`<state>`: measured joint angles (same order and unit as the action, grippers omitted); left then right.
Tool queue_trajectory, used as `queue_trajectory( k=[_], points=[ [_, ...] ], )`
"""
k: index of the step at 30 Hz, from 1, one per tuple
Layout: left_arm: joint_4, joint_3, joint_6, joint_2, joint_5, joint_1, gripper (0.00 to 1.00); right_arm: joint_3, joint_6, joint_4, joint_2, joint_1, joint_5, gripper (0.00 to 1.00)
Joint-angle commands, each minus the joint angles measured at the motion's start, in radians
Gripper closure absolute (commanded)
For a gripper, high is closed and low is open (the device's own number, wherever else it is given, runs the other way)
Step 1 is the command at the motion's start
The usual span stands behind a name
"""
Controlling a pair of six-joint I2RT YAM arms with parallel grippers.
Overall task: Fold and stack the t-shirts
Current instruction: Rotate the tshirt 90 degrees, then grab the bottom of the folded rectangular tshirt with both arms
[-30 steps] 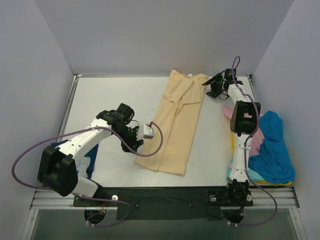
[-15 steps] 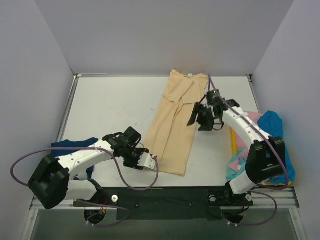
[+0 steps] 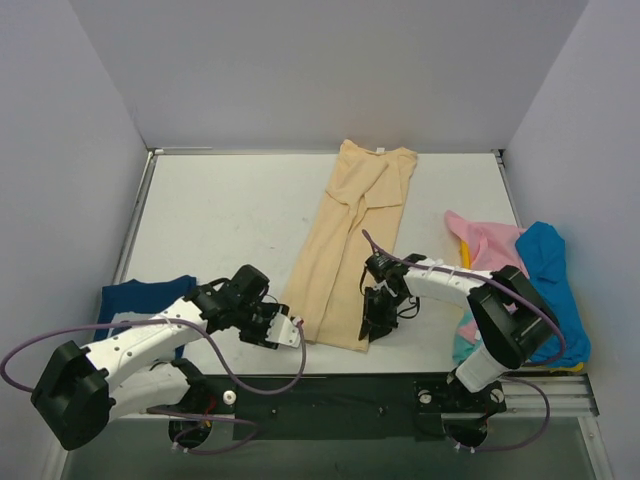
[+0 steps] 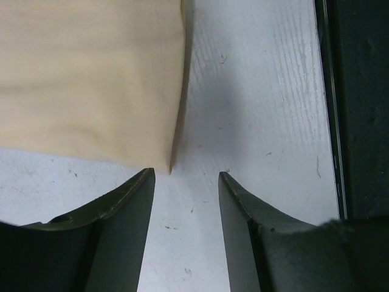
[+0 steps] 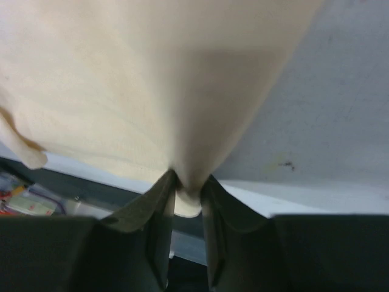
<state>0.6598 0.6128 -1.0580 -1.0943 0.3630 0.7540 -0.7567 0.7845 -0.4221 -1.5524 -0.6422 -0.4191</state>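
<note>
Right claw (image 5: 188,182): pressed together on the near-right hem corner of the tan t-shirt (image 5: 152,79); the cloth bunches up between its fingers.
Left claw (image 4: 185,176): spread, set low over the tabletop (image 4: 261,91). The shirt's near-left hem corner lies at the mouth of the gap and is not gripped.
Tan t-shirt, position: a long narrow strip, already folded lengthwise. In the top view it runs from 12 o'clock at the far edge to 6 o'clock near the arm bases, with a claw at either corner of the near end.
Other t-shirts: pink (image 3: 485,245), bright blue (image 3: 545,290) and teal (image 3: 462,345) ones are heaped at 3 to 4 o'clock. A navy one (image 3: 140,300) lies at 8 o'clock beside the left arm.
Step in hand (judged): taking hold of both hem corners, ready for the crosswise fold.
Next move (judged): the left claw should slide onto its corner and close. Both claws then lift together and carry the hem toward 12 o'clock, keeping level so the strip doubles evenly.
</note>
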Motion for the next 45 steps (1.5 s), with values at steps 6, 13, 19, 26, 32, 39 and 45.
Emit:
queue_trajectory(
  k=[6,13,19,26,32,39,45],
  points=[
    [0.004,0.022,0.069,0.062,0.104,0.004,0.36,0.192,0.032,-0.067,0.180,0.096,0.032,1.00],
    [-0.159,0.048,0.141,-0.012,0.153,0.097,0.22,0.375,0.013,-0.136,0.373,0.188,0.003,0.91],
    [-0.192,0.073,0.043,-0.130,0.083,0.278,0.22,0.336,0.027,-0.204,0.468,0.197,0.051,0.62],
    [-0.255,0.021,-0.075,-0.193,-0.038,0.314,0.25,0.375,0.065,-0.135,0.456,0.181,0.014,0.58],
    [-0.298,0.018,-0.060,-0.220,-0.073,0.314,0.38,0.366,0.093,-0.002,0.371,0.150,-0.035,0.73],
    [-0.290,0.021,-0.056,-0.211,-0.075,0.320,1.00,0.320,0.058,-0.044,0.390,0.154,-0.049,1.00],
    [-0.195,0.113,0.128,-0.173,-0.015,0.323,1.00,0.246,0.012,-0.211,0.478,0.156,-0.046,1.00]
  ],
)
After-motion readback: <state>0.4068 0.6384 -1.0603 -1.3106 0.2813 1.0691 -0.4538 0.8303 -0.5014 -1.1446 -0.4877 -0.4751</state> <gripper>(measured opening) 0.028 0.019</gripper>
